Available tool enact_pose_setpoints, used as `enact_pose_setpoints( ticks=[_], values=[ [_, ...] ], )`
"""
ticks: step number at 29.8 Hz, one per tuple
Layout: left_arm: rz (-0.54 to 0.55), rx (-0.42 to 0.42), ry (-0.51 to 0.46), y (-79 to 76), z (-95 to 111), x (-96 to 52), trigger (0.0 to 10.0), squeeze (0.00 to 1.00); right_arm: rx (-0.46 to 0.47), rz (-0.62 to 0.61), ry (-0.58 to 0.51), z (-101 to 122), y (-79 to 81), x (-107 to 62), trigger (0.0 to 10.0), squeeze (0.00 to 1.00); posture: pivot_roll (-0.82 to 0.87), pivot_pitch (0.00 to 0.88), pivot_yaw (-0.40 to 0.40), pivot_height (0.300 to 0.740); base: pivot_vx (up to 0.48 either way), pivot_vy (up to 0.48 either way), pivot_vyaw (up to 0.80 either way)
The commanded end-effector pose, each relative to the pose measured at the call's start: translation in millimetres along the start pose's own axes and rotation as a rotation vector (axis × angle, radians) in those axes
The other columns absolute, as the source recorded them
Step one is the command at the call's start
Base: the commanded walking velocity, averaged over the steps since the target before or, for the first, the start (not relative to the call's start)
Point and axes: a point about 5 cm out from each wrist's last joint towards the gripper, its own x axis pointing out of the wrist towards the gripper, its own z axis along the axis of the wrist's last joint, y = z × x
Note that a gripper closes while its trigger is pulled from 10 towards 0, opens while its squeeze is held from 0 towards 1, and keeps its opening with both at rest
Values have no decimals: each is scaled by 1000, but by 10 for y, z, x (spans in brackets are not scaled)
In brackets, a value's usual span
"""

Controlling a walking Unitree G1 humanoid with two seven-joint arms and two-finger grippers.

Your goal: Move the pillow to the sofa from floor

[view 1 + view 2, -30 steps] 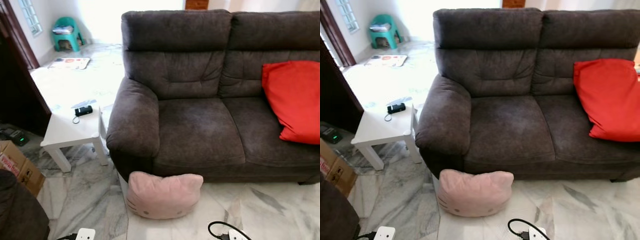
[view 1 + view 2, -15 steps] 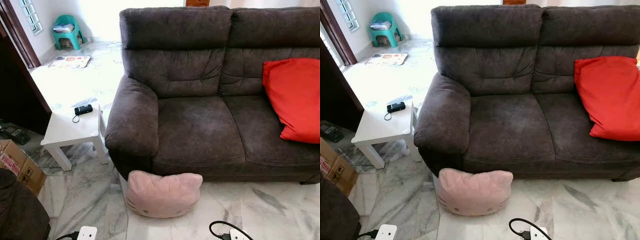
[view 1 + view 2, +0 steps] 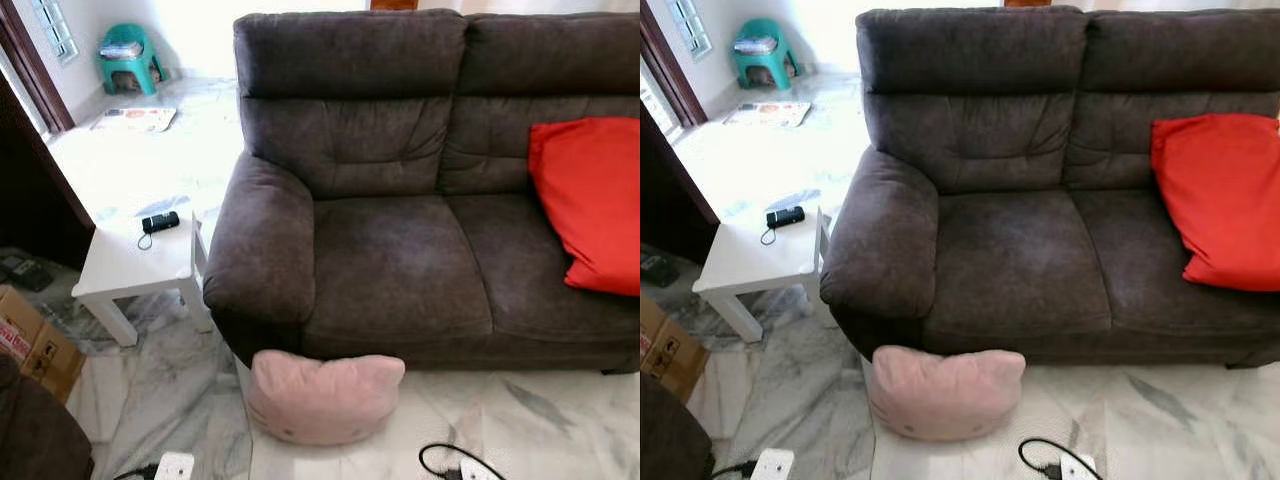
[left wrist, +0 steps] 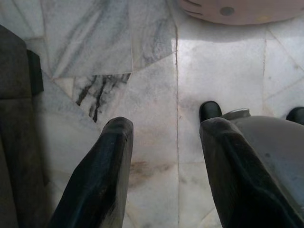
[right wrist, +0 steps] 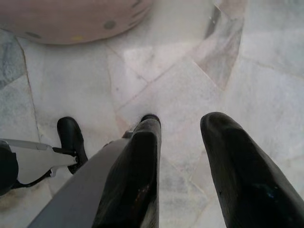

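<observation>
- Both of my grippers hang low over the marble floor (image 3: 180, 390) with nothing in them.
- Head views: the pink pillow (image 3: 322, 397) lies on the floor, leaning against the front of the dark grey sofa (image 3: 400, 260), below its left armrest. A red cushion (image 3: 588, 200) sits on the seat.
- Left wrist view: my left gripper (image 4: 164, 142) has its fingers spread apart above the tiles; the pillow's edge lies ahead.
- Right wrist view: my right gripper (image 5: 183, 137) is likewise parted.

head eyes downward; wrists floorward
</observation>
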Motion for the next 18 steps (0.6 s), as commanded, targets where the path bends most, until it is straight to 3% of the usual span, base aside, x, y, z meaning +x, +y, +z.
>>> enact_pose_setpoints(
  ticks=[1, 12, 18],
  values=[
    [1, 3, 11, 10, -26, -5, 10000, 0, -6, 3, 2, -13, 5, -1, 10000, 0, 78, 0, 16, 740, 304, 0, 0],
    [-4, 6, 17, -3, -30, -4, 10000, 0, -5, 6, 1, -7, 6, -1, 10000, 0, 77, 0, 17, 740, 290, 0, 0],
    [-12, 14, 17, -14, -29, -3, 10000, 0, -5, 3, 3, -5, 3, 0, 10000, 0, 78, 0, 16, 740, 0, 0, 0]
  ],
)
